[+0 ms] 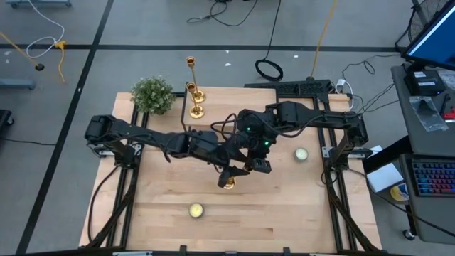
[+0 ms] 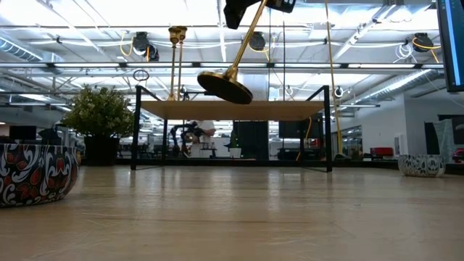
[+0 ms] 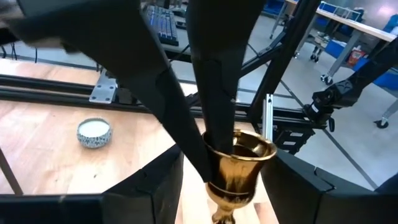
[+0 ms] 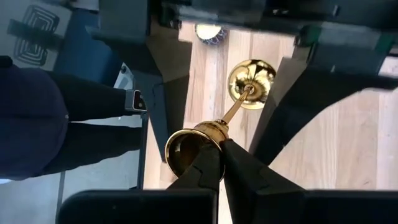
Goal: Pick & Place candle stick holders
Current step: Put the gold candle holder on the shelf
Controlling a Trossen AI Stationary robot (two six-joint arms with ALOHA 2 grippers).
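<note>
Right hand (image 4: 219, 163) pinches tilted, lifted candlestick (image 4: 214, 134).

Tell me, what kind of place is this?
Probably a robotics lab in a big open industrial workspace. Two dark robot arms work at a wooden table, cables trail over the floor, a keyboard sits on a side desk, and exposed pipes and strip lights run overhead.

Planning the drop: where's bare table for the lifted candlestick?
Free: the front strip around the candle, and the left board below the plant. Crowded: mid-table, where both hands meet on the lifted candlestick, and the back edge by the standing candlesticks.
</note>
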